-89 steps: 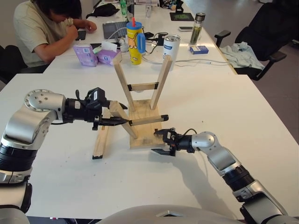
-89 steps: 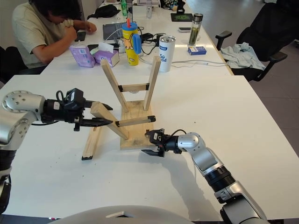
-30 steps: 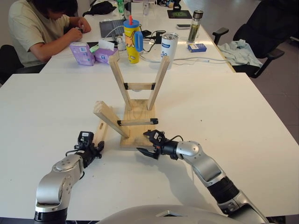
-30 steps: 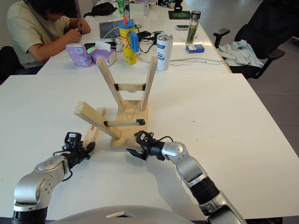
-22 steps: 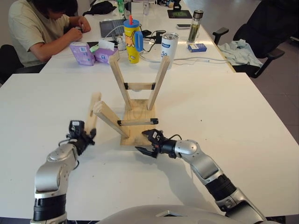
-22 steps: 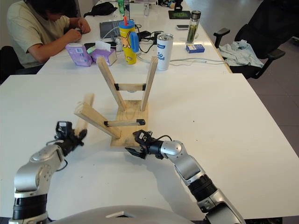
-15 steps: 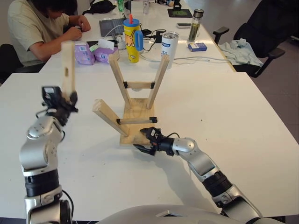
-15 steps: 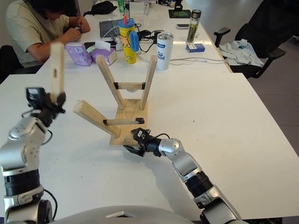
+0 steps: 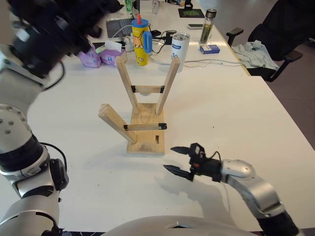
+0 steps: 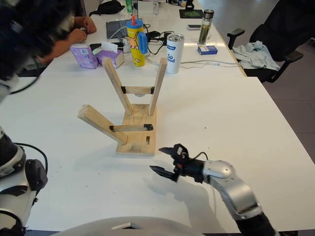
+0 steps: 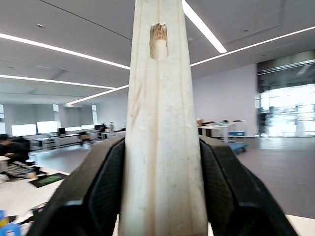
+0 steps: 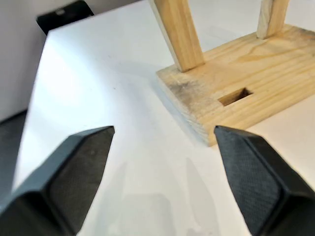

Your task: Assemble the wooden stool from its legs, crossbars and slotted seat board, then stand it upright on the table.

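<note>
The stool lies upside down on the white table, its slotted seat board (image 9: 147, 140) flat. Two legs (image 9: 168, 86) stand upright in it, joined by a crossbar (image 9: 146, 89). A third leg (image 9: 114, 123) leans out to the left with a second crossbar (image 9: 144, 126). An empty slot (image 12: 235, 96) shows near the board's front corner. My right gripper (image 9: 170, 158) is open just above the table, in front of and right of the board. My left gripper (image 11: 162, 162) is raised high at the far left, shut on a loose wooden leg (image 11: 161, 98) that points at the ceiling.
On the adjoining table behind the stool stand a yellow cup (image 9: 141, 42), a white tumbler (image 9: 179, 46), purple tissue boxes (image 9: 101, 55) and a bottle (image 9: 206, 25). An office chair (image 9: 275, 44) stands at the right. Bare tabletop extends right of the stool.
My left arm lifted the loose leg off the table and swung it high up. My right gripper drew back from the board's front edge, toward me and to the right, staying open.
</note>
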You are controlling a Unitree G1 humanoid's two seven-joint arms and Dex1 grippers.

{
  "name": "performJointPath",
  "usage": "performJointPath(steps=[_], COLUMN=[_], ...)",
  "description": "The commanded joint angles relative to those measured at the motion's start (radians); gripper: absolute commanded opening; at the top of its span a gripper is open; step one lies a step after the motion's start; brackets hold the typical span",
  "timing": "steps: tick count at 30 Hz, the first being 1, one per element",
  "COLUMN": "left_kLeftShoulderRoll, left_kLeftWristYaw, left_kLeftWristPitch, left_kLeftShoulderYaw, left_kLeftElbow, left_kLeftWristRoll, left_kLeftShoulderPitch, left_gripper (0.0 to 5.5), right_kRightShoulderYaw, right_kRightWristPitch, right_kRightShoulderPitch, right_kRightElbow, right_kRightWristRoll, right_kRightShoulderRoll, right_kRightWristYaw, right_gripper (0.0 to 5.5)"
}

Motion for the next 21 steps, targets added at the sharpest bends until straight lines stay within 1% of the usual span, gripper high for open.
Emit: performJointPath(steps=[1,2,4,6,9,11,14,17,21], left_kLeftShoulderRoll=[-0.103,-0.109,-0.109,-0.088,-0.055,-0.030,-0.003,0.012,0.021], left_kLeftWristYaw=[0.097,0.078,0.042,-0.013,-0.128,-0.197,-0.248,-0.278,-0.297], left_kLeftWristPitch=[0.046,0.050,0.055,0.057,0.055,0.057,0.060,0.063,0.065], left_kLeftShoulderYaw=[-0.178,-0.221,-0.287,-0.329,-0.360,-0.367,-0.370,-0.382,-0.395], left_kLeftElbow=[-0.133,-0.154,-0.181,-0.184,-0.117,-0.080,-0.071,-0.073,-0.068], left_kLeftWristRoll=[-0.175,-0.162,-0.142,-0.115,-0.084,-0.066,-0.061,-0.056,-0.045], left_kLeftShoulderPitch=[0.223,0.291,0.417,0.506,0.591,0.605,0.607,0.596,0.582], left_gripper=[2.07,2.07,2.07,2.07,2.07,2.07,2.07,2.07,2.07], right_kRightShoulderYaw=[-0.343,-0.394,-0.453,-0.481,-0.505,-0.501,-0.465,-0.431,-0.410], right_kRightWristPitch=[0.267,0.290,0.321,0.336,0.353,0.367,0.386,0.397,0.429], right_kRightShoulderPitch=[-0.048,-0.074,-0.140,-0.198,-0.288,-0.324,-0.356,-0.368,-0.386], right_kRightElbow=[0.033,0.066,0.121,0.162,0.235,0.261,0.267,0.260,0.263], right_kRightWristRoll=[0.545,0.622,0.742,0.820,0.918,0.956,0.951,0.933,0.980], right_kRightShoulderRoll=[-0.194,-0.216,-0.243,-0.255,-0.257,-0.256,-0.242,-0.218,-0.204], right_kRightWristYaw=[0.172,0.185,0.165,0.129,0.064,0.025,-0.003,-0.020,-0.033], right_gripper=[3.77,3.77,3.77,3.77,3.77,3.77,3.77,3.77,3.77])
